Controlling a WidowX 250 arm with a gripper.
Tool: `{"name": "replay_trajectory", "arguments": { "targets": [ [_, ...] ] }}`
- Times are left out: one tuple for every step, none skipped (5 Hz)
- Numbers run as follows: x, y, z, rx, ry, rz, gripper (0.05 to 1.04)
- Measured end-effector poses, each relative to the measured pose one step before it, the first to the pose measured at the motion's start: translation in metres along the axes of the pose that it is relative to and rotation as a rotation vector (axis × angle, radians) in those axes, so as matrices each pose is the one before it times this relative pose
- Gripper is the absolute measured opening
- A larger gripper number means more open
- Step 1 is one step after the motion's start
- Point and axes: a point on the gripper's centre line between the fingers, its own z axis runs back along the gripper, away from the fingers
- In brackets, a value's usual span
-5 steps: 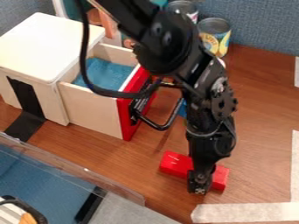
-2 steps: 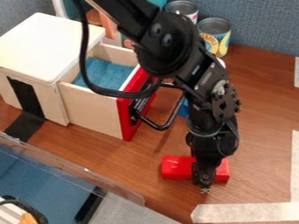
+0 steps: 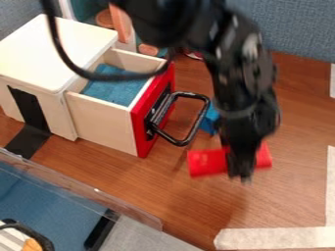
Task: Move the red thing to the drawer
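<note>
gripper (image 3: 241, 172) pinching red block (image 3: 209, 162) mid-length, long axis sideways across view, right end slightly higher.

Looks like a robotics lab, judging by the black robot arm (image 3: 245, 98) over a wood-grain table (image 3: 298, 176), pale tape strips (image 3: 275, 238), a taped-down drawer unit (image 3: 52, 51) and blue fabric partition (image 3: 301, 29).

- The red block (image 3: 208, 163): a plain, glossy oblong (partly hidden at its middle), held crosswise in the black gripper (image 3: 241, 175), its right end angled slightly upward in the view, near the drawer's front and to its right in the view.
- The drawer (image 3: 103, 121): pale wooden walls, red front, black looped handle (image 3: 200, 120) and blue lining (image 3: 116, 92), standing open and upright.
</note>
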Motion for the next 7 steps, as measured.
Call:
{"name": "replay_trajectory", "arguments": {
  "targets": [
    [0.00001,0.015,0.02242,0.0164,-0.0374,0.0586,0.564],
    [-0.00766,0.01446,0.01663,0.0336,-0.0273,0.069,0.564],
    [-0.00881,0.01735,0.02008,0.0406,-0.0333,0.0869,0.564],
    [-0.01153,0.0176,0.01236,0.0308,-0.0083,0.0699,0.564],
    [-0.01186,0.02171,0.01924,0.0449,-0.0182,0.126,0.564],
    [-0.01131,0.01257,0.00344,0.0164,0.0221,0.0989,0.564],
    [-0.0053,0.01025,-0.00053,0.0601,0.0397,0.138,0.564]
  ]
}}
